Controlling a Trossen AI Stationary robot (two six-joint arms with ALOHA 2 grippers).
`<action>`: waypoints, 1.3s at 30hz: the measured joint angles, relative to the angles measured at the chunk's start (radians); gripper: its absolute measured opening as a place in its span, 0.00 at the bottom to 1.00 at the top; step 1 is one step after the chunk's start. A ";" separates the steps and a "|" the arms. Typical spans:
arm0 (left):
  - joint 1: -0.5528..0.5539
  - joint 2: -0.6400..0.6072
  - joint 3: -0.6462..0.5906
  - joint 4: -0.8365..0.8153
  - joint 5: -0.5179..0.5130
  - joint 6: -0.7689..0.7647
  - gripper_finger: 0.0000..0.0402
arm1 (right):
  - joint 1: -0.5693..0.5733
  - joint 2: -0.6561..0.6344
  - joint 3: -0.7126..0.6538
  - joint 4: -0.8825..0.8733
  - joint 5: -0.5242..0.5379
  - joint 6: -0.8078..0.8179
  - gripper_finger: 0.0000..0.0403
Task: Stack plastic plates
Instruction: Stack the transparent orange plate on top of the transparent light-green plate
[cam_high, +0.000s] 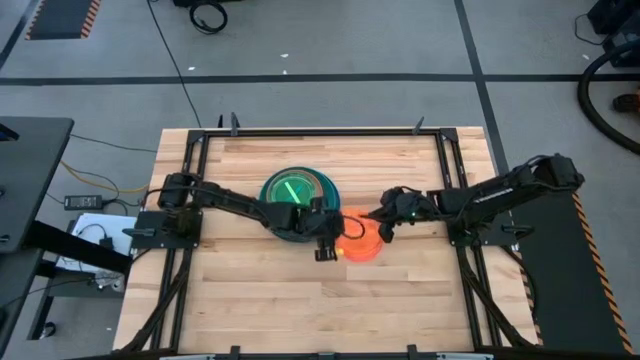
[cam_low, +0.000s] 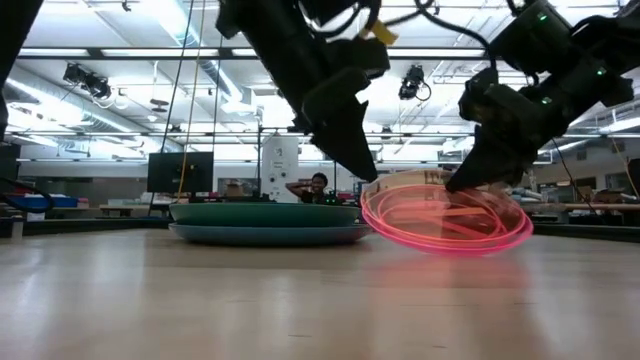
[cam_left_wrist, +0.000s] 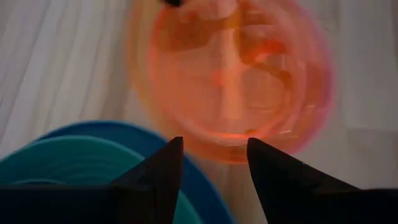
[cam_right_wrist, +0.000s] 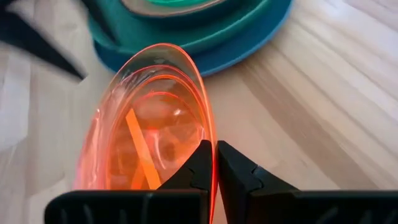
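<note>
At orange plate rim: right pincer clamped.

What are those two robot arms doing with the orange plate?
The right tool is pinching the rim of the see-through orange plate and tipping it up off the wooden table. The left tool is open and hovers right next to it, holding nothing. Beside them sits a stack of plates, with a blue plate at the bottom and teal and green ones on top. The orange plate is not on the stack yet.
</note>
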 joint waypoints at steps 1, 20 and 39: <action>0.011 0.000 0.000 -0.002 0.009 -0.007 0.47 | 0.013 0.000 0.000 0.000 0.012 -0.014 0.06; 0.135 -0.008 0.027 0.053 0.140 -0.122 0.47 | 0.075 0.000 0.000 0.023 0.133 -0.248 0.06; 0.149 -0.007 0.029 0.121 0.140 -0.066 0.32 | 0.073 -0.001 0.002 0.077 0.111 -0.135 0.06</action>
